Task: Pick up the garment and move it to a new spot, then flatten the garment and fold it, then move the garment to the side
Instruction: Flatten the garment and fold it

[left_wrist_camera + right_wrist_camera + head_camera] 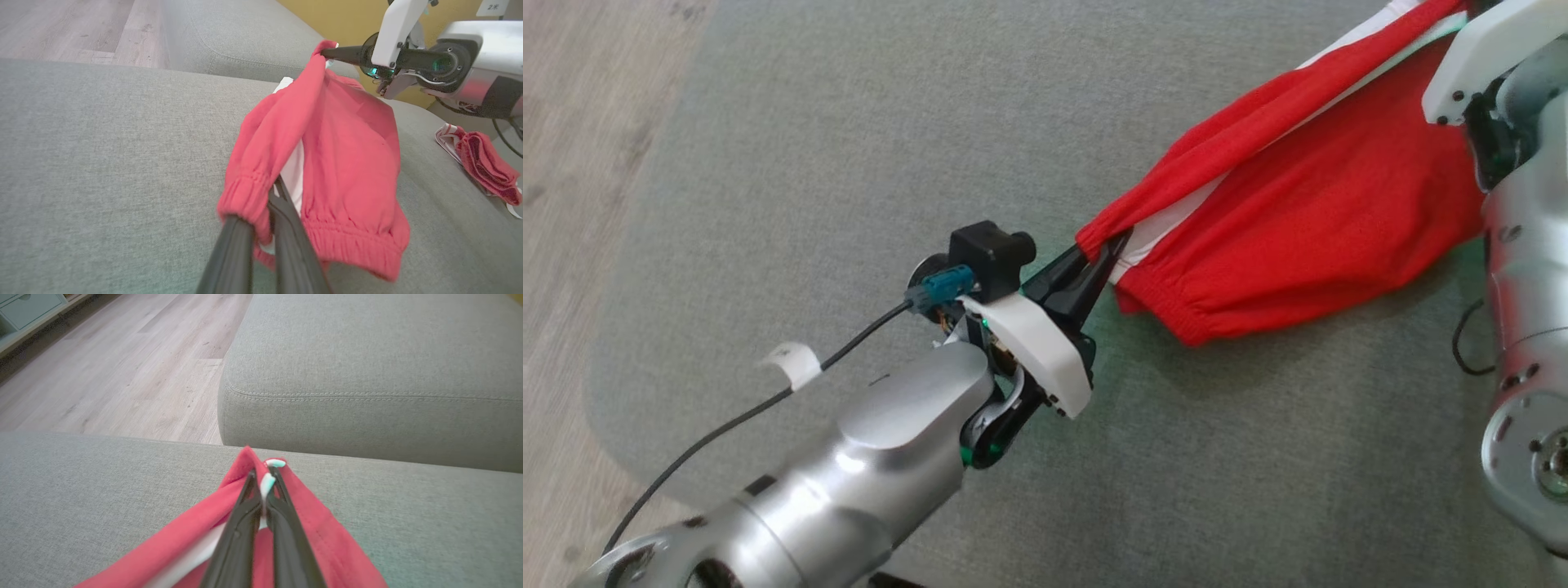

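Observation:
The garment [1307,220] is a pair of red shorts with a white side stripe, stretched between my two grippers above the grey cushion [849,147]. My left gripper [1104,247] is shut on the elastic waistband end; the left wrist view has that gripper [274,192] pinching the gathered red band of the garment [351,163]. My right gripper [262,475] is shut on the opposite corner of the garment [322,535], red cloth and white trim squeezed between its fingers. From the left wrist, the right gripper [327,52] holds the far corner raised.
A second red and white cloth [486,163] lies bunched on the cushion to the right. Another grey cushion [367,367] stands beyond a gap, with wood floor [122,375] to its left. A black cable [727,425] trails from my left wrist.

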Controlling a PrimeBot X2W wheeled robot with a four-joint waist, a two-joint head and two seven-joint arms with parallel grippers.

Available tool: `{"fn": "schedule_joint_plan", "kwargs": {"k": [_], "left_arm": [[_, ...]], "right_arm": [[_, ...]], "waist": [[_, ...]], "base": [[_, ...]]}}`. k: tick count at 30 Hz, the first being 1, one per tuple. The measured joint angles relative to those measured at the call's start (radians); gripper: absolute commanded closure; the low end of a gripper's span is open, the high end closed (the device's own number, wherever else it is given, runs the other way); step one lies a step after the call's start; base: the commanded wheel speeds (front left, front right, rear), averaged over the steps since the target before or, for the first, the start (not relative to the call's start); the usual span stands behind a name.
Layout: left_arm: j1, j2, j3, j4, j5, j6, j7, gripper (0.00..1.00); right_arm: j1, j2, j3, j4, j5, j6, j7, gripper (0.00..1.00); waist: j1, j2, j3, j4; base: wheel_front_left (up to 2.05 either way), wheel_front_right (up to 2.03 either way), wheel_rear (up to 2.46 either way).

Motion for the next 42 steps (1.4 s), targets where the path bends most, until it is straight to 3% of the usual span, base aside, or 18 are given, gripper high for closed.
{"fn": "schedule_joint_plan", "kwargs": {"k": [4, 5, 6, 8, 9, 10, 17, 24, 30, 34, 36, 42], "left_arm": [[-0.014, -0.019, -0.002, 0.025, 0.005, -0.009, -0.009, 1.00], [-0.016, -0.026, -0.002, 0.030, 0.005, -0.012, -0.009, 1.00], [-0.016, -0.030, -0.003, 0.036, 0.005, -0.015, -0.013, 1.00], [-0.017, -0.035, -0.004, 0.050, 0.006, -0.016, -0.017, 0.63], [-0.017, -0.039, -0.005, 0.057, 0.010, -0.016, -0.020, 0.04], [-0.018, -0.041, -0.004, 0.063, 0.015, -0.016, -0.026, 0.00], [-0.024, -0.047, 0.002, 0.117, 0.035, -0.006, -0.050, 0.00], [-0.010, -0.035, 0.021, 0.151, 0.035, 0.002, -0.057, 0.00], [0.053, 0.001, 0.041, 0.169, 0.025, 0.042, -0.061, 0.00], [0.106, 0.045, 0.092, 0.156, 0.015, 0.096, -0.064, 0.00], [0.126, 0.067, 0.141, 0.123, 0.035, 0.132, -0.070, 0.00], [0.251, 0.129, 0.360, -0.071, 0.201, 0.235, -0.071, 0.00]], "right_arm": [[-0.011, -0.006, -0.030, 0.029, -0.036, 0.000, -0.007, 1.00], [-0.013, -0.007, -0.035, 0.034, -0.046, 0.000, -0.012, 0.45], [-0.015, -0.009, -0.041, 0.039, -0.055, 0.000, -0.016, 0.00], [-0.019, -0.012, -0.056, 0.047, -0.070, 0.000, -0.024, 0.00], [-0.020, -0.014, -0.062, 0.053, -0.074, 0.000, -0.025, 0.00], [-0.020, -0.015, -0.066, 0.060, -0.077, 0.000, -0.030, 0.00], [-0.038, -0.017, -0.085, 0.108, -0.073, 0.000, -0.108, 0.00], [-0.041, -0.015, -0.057, 0.195, 0.026, 0.000, -0.256, 0.00], [-0.034, 0.002, 0.009, 0.235, 0.152, 0.000, -0.372, 0.00], [0.028, 0.015, 0.124, 0.228, 0.249, 0.000, -0.412, 0.00], [0.086, 0.028, 0.179, 0.178, 0.316, 0.000, -0.412, 0.00], [0.373, 0.037, 0.395, -0.162, 0.552, 0.000, -0.414, 0.00]], "waist": [[0.0001, 0.0000, 0.013, 0.018], [0.0000, 0.0000, 0.016, 0.020], [0.0000, 0.0000, 0.019, 0.023], [0.0001, 0.0000, 0.023, 0.027], [0.0001, 0.0000, 0.024, 0.028], [0.0000, 0.0000, 0.025, 0.028], [-0.0001, 0.0000, 0.002, 0.018], [-0.0002, 0.0000, -0.068, -0.011], [-0.0002, 0.0000, -0.148, -0.046], [-0.0003, 0.0000, -0.220, -0.077], [-0.0003, 0.0001, -0.249, -0.089], [-0.0003, 0.0001, -0.328, -0.135]], "base": [[0.00, 0.00, 0.00], [0.00, 0.00, 0.00], [0.00, 0.00, 0.00], [0.00, 0.00, 0.00], [0.00, 0.00, 0.00], [0.00, 0.00, 0.00], [0.00, 0.00, 0.00], [0.00, 0.00, 0.00], [0.00, 0.00, 0.00], [0.00, 0.00, 0.00], [0.00, 0.00, 0.00], [0.00, 0.00, 0.00]]}}
